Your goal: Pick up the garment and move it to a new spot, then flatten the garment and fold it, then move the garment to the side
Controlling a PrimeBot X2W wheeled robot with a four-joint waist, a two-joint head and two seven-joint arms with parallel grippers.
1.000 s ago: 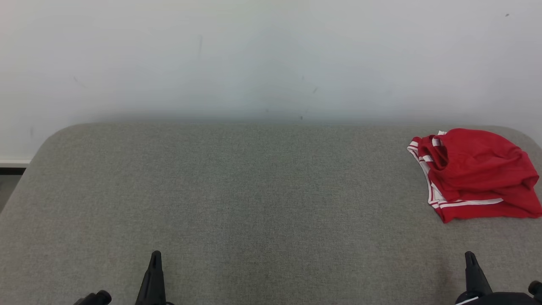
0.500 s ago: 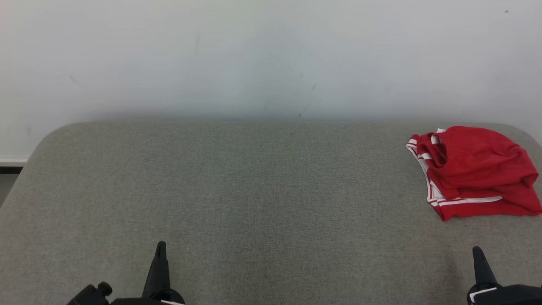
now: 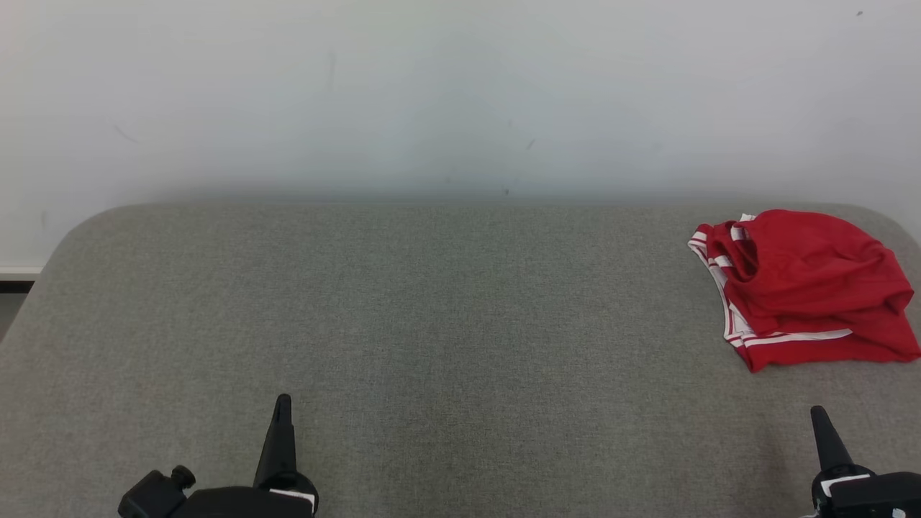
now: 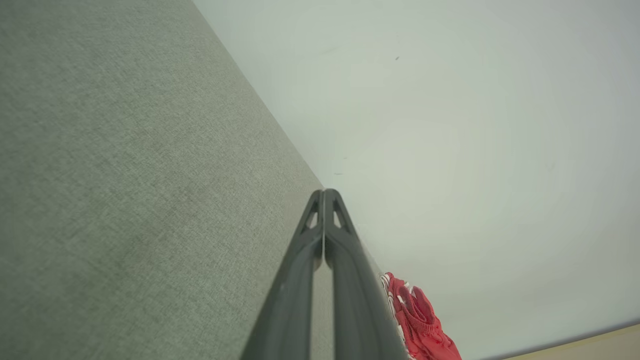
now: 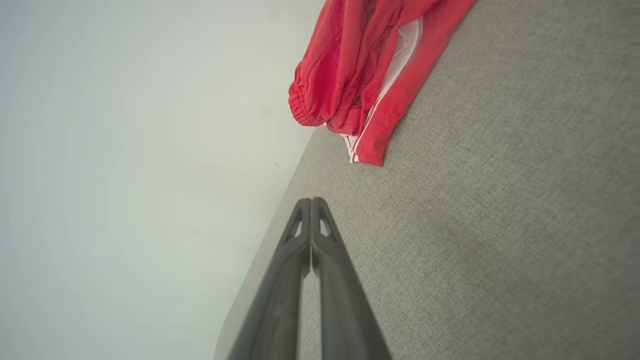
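My left claw sits at the lower left of the head frame and my right claw at the lower right, both clenched empty, fingers pressed together. The crumpled red garment with white stripes lies at the frame's right edge on the grey fabric-covered table, near its far corner by the pale wall, well apart from both claws.
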